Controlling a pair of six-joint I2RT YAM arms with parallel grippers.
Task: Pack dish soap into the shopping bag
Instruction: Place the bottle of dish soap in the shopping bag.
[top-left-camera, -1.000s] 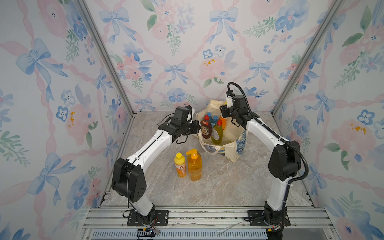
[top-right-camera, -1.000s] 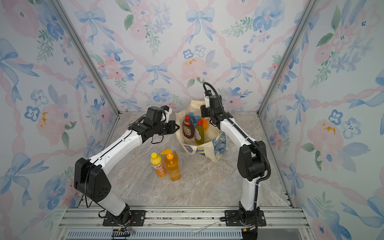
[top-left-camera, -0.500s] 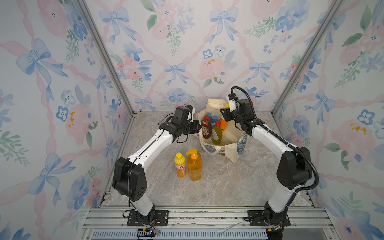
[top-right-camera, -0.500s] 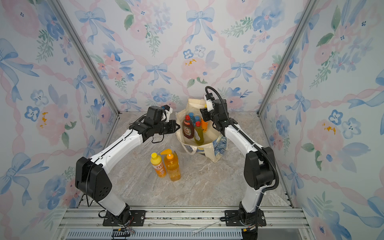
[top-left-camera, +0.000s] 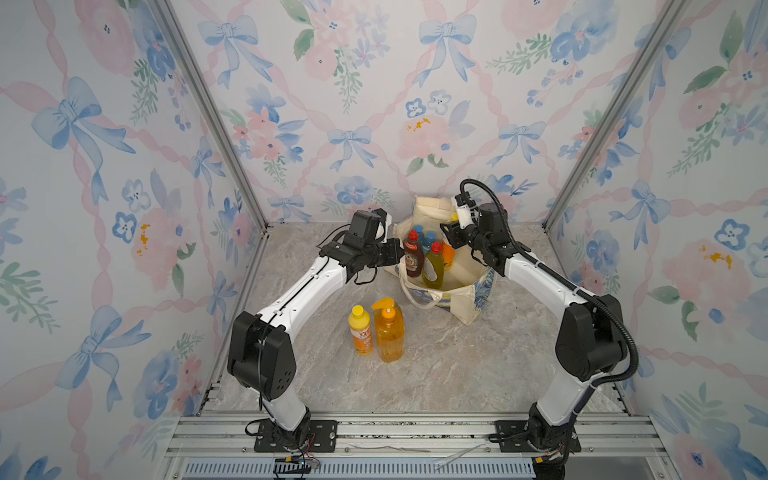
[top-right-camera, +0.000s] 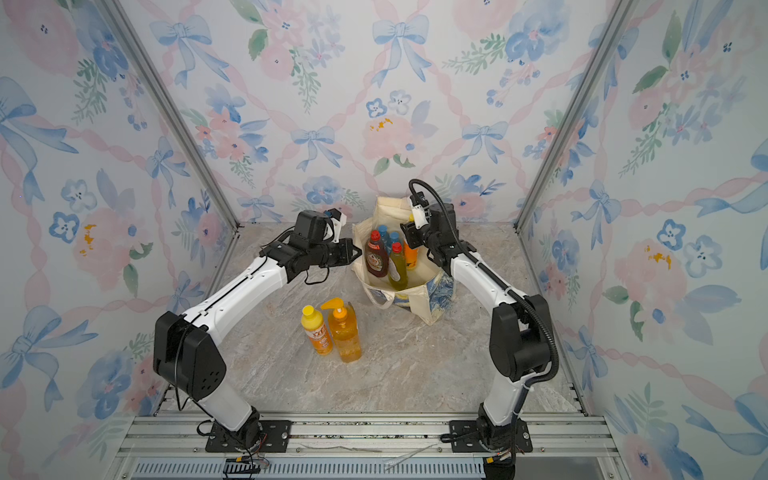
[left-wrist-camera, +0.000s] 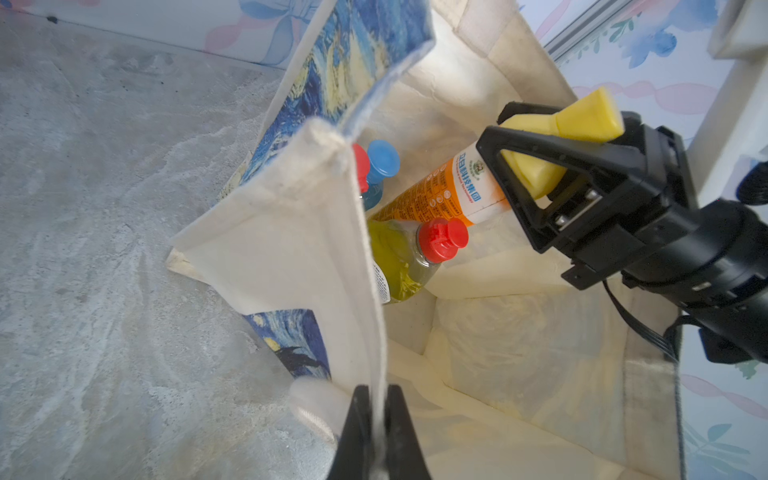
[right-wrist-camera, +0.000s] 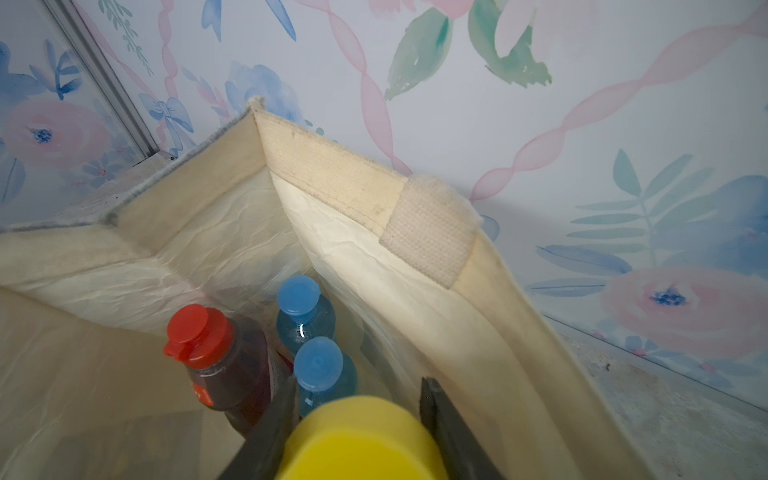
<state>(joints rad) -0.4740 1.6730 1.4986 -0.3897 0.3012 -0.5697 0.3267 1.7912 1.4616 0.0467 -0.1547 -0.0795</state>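
**A:** Your left tool (left-wrist-camera: 377, 395) is clamped on the rim of the shopping bag (top-left-camera: 459, 303), which stands at the back of the grey marbled worktop (top-left-camera: 436, 374), near the bow-and-flower wallpaper (top-left-camera: 374, 104).

**B:** Your right tool (left-wrist-camera: 496, 126) grips the yellow-capped bottle (left-wrist-camera: 436, 195), tilted inside the bag. The pump bottle (top-left-camera: 389, 332) and the small yellow bottle (top-left-camera: 360, 332) stand just beside each other on the worktop.

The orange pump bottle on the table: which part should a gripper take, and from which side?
Probably the neck under the pump head of the orange pump bottle, coming from the robot's right. The bottle stands upright with a wide body, the spout points left, and the small yellow bottle stands close on that left side, so the right side is free.
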